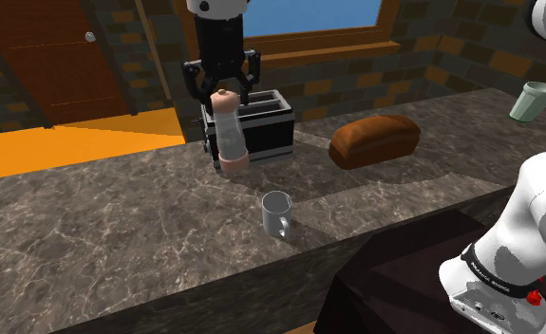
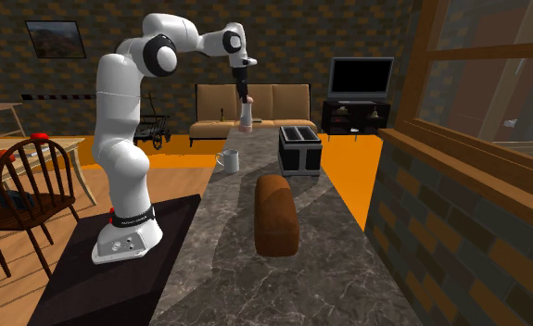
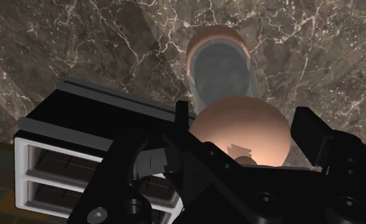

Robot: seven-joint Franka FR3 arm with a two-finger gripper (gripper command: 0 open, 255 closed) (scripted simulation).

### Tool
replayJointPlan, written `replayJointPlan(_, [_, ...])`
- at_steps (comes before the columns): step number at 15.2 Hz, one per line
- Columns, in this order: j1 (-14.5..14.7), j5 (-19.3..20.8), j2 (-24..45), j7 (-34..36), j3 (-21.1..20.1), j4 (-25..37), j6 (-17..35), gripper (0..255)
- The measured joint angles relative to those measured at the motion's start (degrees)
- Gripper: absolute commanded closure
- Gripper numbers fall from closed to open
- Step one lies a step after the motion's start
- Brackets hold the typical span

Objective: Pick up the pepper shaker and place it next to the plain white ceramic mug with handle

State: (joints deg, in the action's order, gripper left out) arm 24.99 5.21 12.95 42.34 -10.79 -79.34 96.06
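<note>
So, nearest me the mug (image 1: 276, 213) sits alone on the counter (image 1: 119, 228), nothing beside it. Farther back the shaker (image 1: 229, 133) stands upright by the toaster (image 1: 271, 128). Gripper (image 1: 225, 93) fingers are spread round its cap, not pinching. Grab, lift & move all left, imo.

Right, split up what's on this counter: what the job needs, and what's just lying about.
For the job: pepper shaker, at the gripper; pale mug with a handle.
Lying about: black toaster; brown bread loaf; pale green cup.
</note>
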Motion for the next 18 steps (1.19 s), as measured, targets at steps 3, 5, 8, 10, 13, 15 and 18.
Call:
replayJointPlan(3, [0.00, -0.06, -0.54, 0.31, -0.05, -3.22, 2.67, 255])
replayJointPlan(5, [-0.09, -0.06, -0.56, 0.31, 0.00, -4.68, 4.12, 255])
replayJointPlan(8, [-0.20, -0.11, -1.03, 0.42, 0.03, -7.85, 6.82, 255])
replayJointPlan(10, [-0.28, -0.11, -1.09, 0.40, 0.07, -9.25, 8.16, 255])
replayJointPlan(13, [-0.34, -0.05, -0.96, 0.51, 0.12, -11.41, 10.45, 255])
replayJointPlan(15, [-0.33, 0.00, -0.95, 0.68, 0.11, -13.02, 12.06, 255])
replayJointPlan(18, [-0.35, 0.09, -0.85, 0.86, 0.13, -15.18, 14.32, 255])
